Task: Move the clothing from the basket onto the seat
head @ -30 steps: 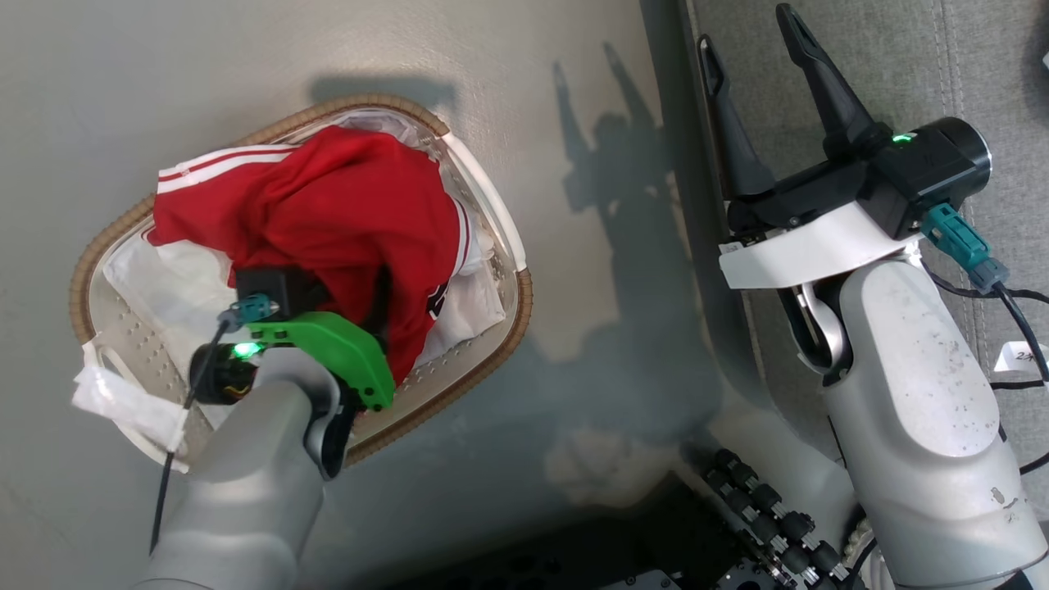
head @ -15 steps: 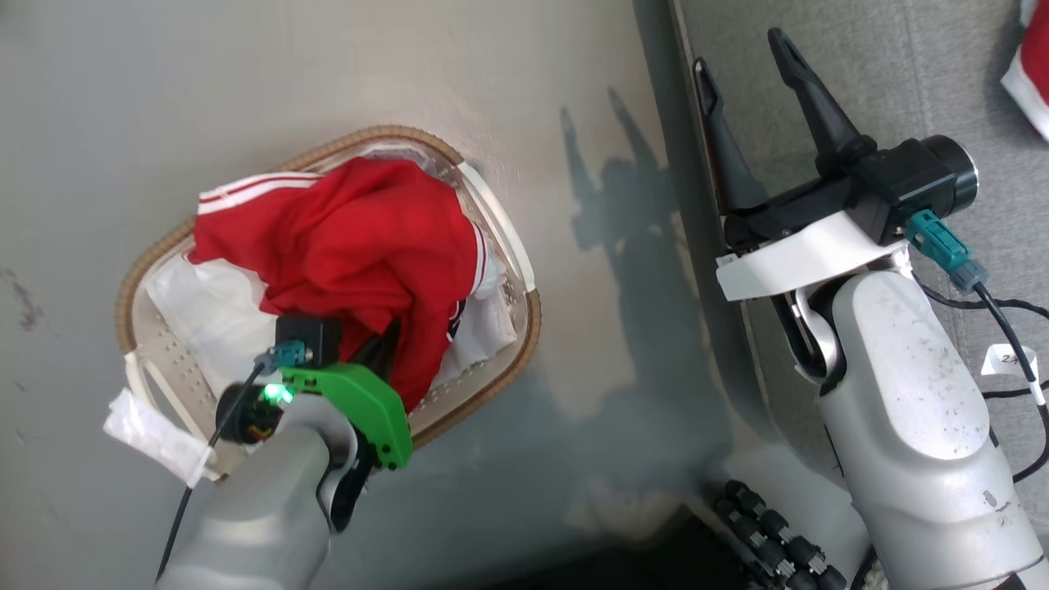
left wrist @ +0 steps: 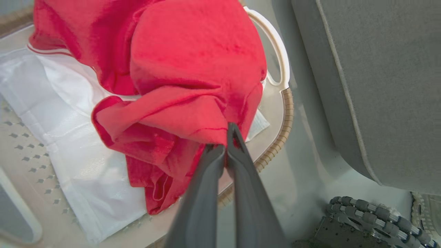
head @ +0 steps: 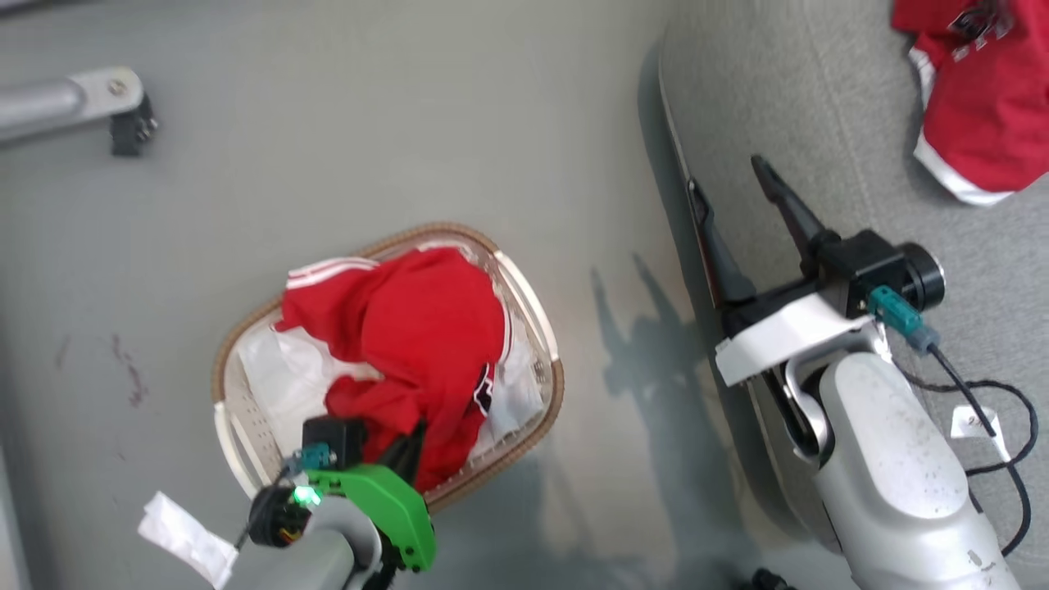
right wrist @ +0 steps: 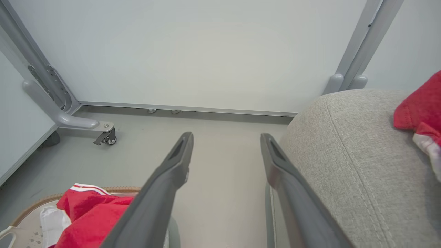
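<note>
Nearest, at the left end effector [left wrist: 225, 144]: pinched tight on a fold of the red clothing [left wrist: 193, 69], with fabric between the tips. Bunched high there, draping down over the white liner [left wrist: 69, 137] inside the basket [left wrist: 286, 113]. Impossible to say whether touching the liner or hanging just above it.

Judged as the lifting step: gripped, but not yet clear of the rim.

Next, probably: raise high enough to carry the trailing hem over the rim without dragging the liner along. Then swing right across the strip of floor [head: 369, 147] toward the seat [head: 819, 123].

Further right, at the right end effector [head: 727, 176]: spread wide, holding nothing, hovering by the seat's near edge.

Farthest, on the seat: another red garment [head: 983, 106] with white trim, well apart from the basket. Seemingly room enough beside it for a drop. Best to release only once well over the cushion, not above its rounded edge.
</note>
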Robot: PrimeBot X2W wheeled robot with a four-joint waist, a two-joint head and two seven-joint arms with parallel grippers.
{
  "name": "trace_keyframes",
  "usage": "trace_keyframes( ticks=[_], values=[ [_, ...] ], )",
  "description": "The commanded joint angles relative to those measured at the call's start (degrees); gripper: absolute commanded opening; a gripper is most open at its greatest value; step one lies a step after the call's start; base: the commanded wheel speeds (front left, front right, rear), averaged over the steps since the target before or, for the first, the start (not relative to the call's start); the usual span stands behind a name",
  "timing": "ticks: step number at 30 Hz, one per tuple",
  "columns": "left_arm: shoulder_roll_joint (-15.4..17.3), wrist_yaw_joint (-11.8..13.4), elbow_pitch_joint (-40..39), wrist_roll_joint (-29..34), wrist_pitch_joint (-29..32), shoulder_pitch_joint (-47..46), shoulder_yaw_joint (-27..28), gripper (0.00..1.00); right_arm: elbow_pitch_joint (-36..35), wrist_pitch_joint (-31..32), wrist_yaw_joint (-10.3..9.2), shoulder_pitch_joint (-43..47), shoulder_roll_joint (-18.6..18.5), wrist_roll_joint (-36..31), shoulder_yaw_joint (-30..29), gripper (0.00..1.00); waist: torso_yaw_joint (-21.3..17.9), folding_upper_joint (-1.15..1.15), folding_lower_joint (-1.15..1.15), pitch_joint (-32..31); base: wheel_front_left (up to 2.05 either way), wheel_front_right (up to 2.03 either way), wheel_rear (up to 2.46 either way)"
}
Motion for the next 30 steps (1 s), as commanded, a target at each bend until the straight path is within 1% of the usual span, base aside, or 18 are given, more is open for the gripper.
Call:
trace_keyframes(
  ticks=[1,8,18,23,30],
  values=[
    [-0.4,-0.11,-0.71,1.15,-0.01,1.96,1.03,0.0,0.6,-0.13,-0.08,1.67,-0.25,-0.25,-0.27,1.0,2.69,0.0,0.0,-8.81,0.0,0.0,0.0],
    [-1.84,-0.11,-6.28,7.5,-0.02,7.48,8.64,0.0,2.36,-0.13,-0.08,6.0,-0.24,-0.42,-0.91,1.0,4.6,0.0,0.0,-16.08,0.0,0.0,0.0],
    [-2.92,-0.11,-17.5,16.67,-0.02,11.21,18.42,0.0,3.69,-0.13,-0.08,10.4,-0.24,0.81,-0.49,1.0,5.7,0.0,0.0,-22.13,0.0,0.0,0.0],
    [-3.37,-0.11,-24.58,19.59,-0.03,11.48,21.63,0.0,3.76,-0.14,-0.08,11.99,-0.24,1.14,-0.22,1.0,5.99,0.0,0.0,-24.27,0.0,0.0,0.0],
    [-3.44,-0.11,-31.86,22.69,-0.03,9.55,24.23,0.0,4.12,-0.13,-0.08,14.22,-0.24,1.45,0.9,1.0,5.78,0.0,0.0,-26.74,0.0,0.0,0.0]
  ],
)
